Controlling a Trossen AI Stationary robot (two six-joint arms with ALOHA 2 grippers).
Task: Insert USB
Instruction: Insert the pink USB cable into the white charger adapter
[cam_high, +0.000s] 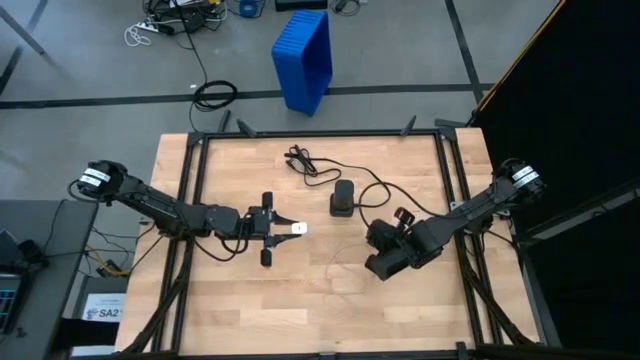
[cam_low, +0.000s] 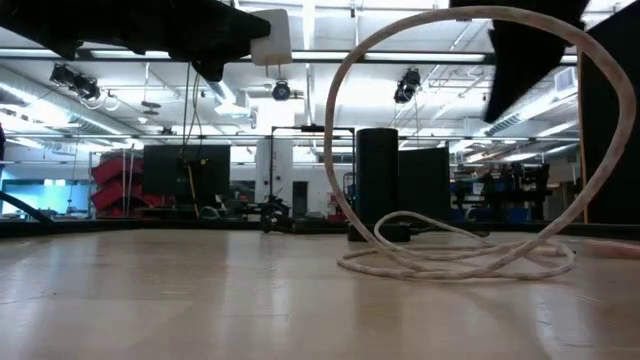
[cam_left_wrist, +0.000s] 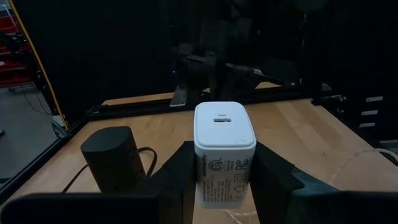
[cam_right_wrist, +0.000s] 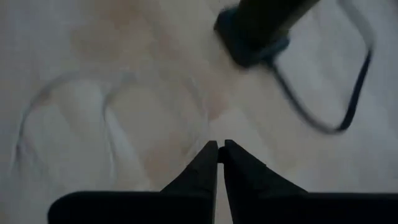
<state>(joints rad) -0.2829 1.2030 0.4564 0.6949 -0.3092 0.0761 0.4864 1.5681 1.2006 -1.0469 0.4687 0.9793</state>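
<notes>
A white charger block (cam_left_wrist: 224, 143) with a slot port in its front face hangs above the table in my left gripper (cam_high: 285, 228), left of centre. A thin white USB cable (cam_low: 340, 130) rises from its coil on the table (cam_low: 450, 262) in a tall arch, clear of my right gripper (cam_low: 497, 105). That gripper is shut and points steeply down at the table's right of centre (cam_high: 380, 265). The cable's plug is not in view. My left gripper pinches the charger's two opposite side walls (cam_left_wrist: 200, 174) between its fingers, reaching level from the table's left. The charger is lifted clear, its port face (cam_left_wrist: 221, 119) toward the table's right. My right gripper is shut on nothing. The cable's loop stands on the table.
A black upright box (cam_high: 342, 198) stands behind the table's centre, its black cord (cam_high: 310, 165) trailing toward the far edge. A black frame (cam_high: 320, 134) rims the table. A blue bin (cam_high: 303, 55) stands on the floor beyond.
</notes>
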